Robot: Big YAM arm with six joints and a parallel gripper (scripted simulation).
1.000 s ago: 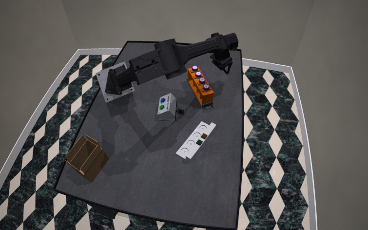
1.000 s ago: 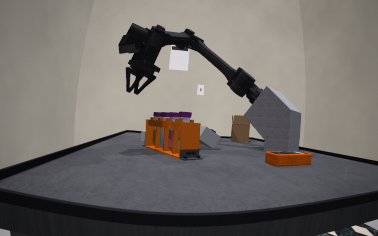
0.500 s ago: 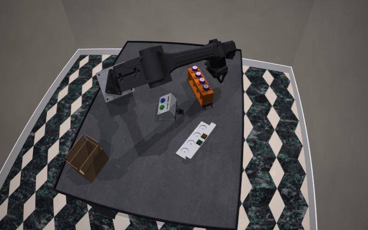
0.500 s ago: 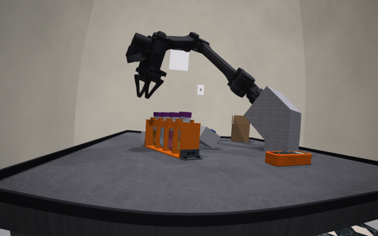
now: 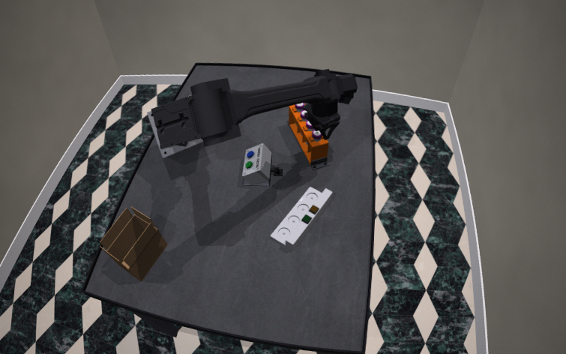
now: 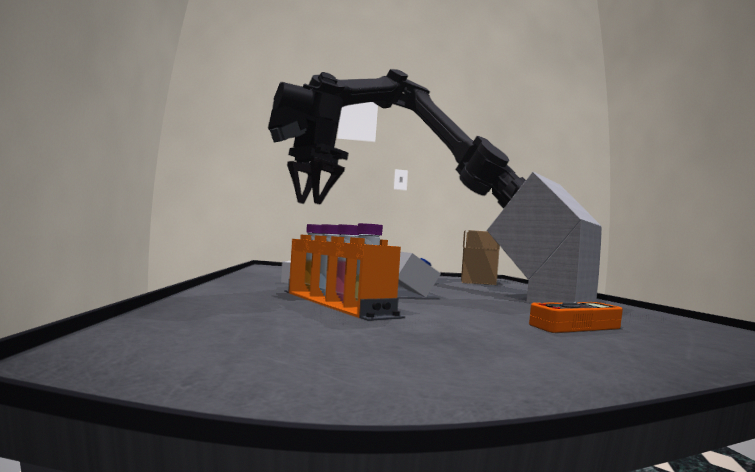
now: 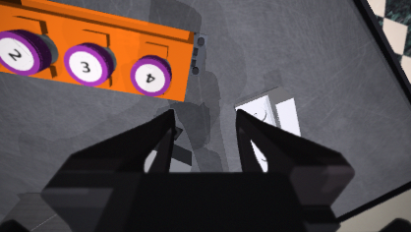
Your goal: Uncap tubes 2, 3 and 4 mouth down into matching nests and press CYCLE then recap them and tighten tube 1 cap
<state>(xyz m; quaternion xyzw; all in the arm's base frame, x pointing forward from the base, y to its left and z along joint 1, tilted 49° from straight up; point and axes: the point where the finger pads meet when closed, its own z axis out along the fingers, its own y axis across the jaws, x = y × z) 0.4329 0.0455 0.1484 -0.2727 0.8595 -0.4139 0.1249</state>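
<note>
My gripper (image 6: 309, 202) (image 7: 205, 116) is part open and empty, above the orange decapping station (image 5: 318, 153) (image 6: 380, 269) (image 7: 178, 44). In the wrist view its fingers are beside the tube 4 end. Purple caps are on all the tubes: cap 2 (image 7: 17, 54), cap 3 (image 7: 86, 66), cap 4 (image 7: 150, 76) (image 5: 316, 133) and tube 1's cap (image 5: 300, 106) (image 6: 370, 229). Whether each is tight cannot be told. The white cap tray (image 5: 326, 193) (image 7: 288, 115) has empty nests. Its amber lamp (image 5: 313, 209) and green lamp (image 5: 306, 218) look dark. The blue CYCLE key (image 5: 250, 154) sits beside the green READY key (image 5: 249, 164).
The grey key housing (image 5: 259, 176) stands between the arm's base and the cap tray, with a small black part (image 5: 277, 172) beside it. A cardboard box (image 5: 148, 253) (image 6: 479, 260) is near the table's edge. An orange device (image 6: 575, 317) lies by a grey block (image 6: 562, 252).
</note>
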